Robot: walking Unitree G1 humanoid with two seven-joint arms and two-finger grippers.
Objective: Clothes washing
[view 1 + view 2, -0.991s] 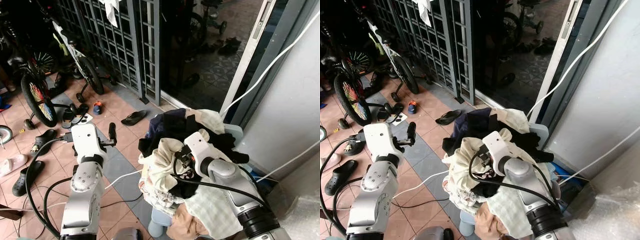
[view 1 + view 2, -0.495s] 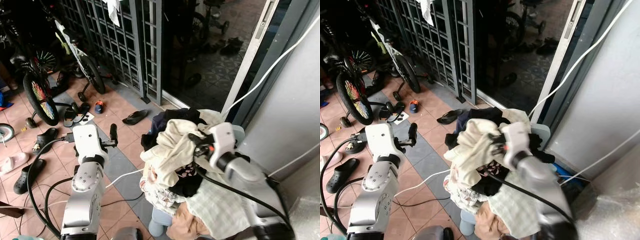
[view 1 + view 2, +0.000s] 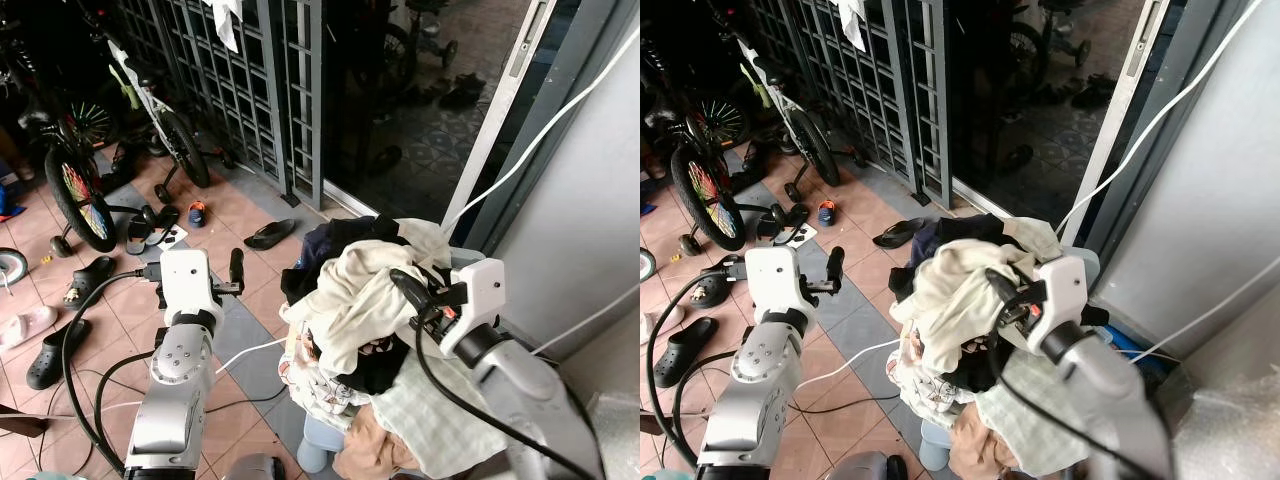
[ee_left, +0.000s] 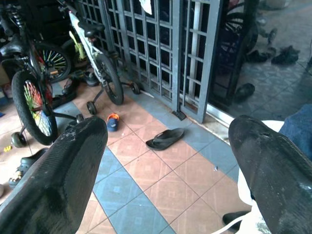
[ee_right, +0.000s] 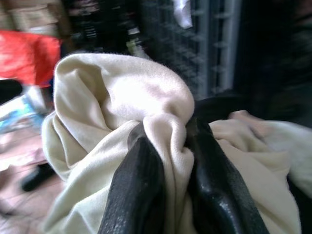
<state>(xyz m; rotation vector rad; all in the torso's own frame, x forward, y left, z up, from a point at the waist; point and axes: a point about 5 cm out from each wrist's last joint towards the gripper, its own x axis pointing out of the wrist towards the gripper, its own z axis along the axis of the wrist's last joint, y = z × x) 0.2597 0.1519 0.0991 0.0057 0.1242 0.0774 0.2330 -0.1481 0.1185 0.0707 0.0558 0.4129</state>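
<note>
Right end effector [image 5: 168, 161] is pinching a fold of the cream garment [image 3: 345, 300], fingers closed on it | garment is topping the heaped laundry basket [image 3: 465, 262] at 5 o'clock | left end effector [image 4: 165, 161] is idling wide open, holding nothing, at 9 o'clock | advice: be lifting straight up, slowly, so dark clothes [image 3: 335, 245] beneath aren't dragging out onto the tiled floor [image 3: 250, 265].
</note>
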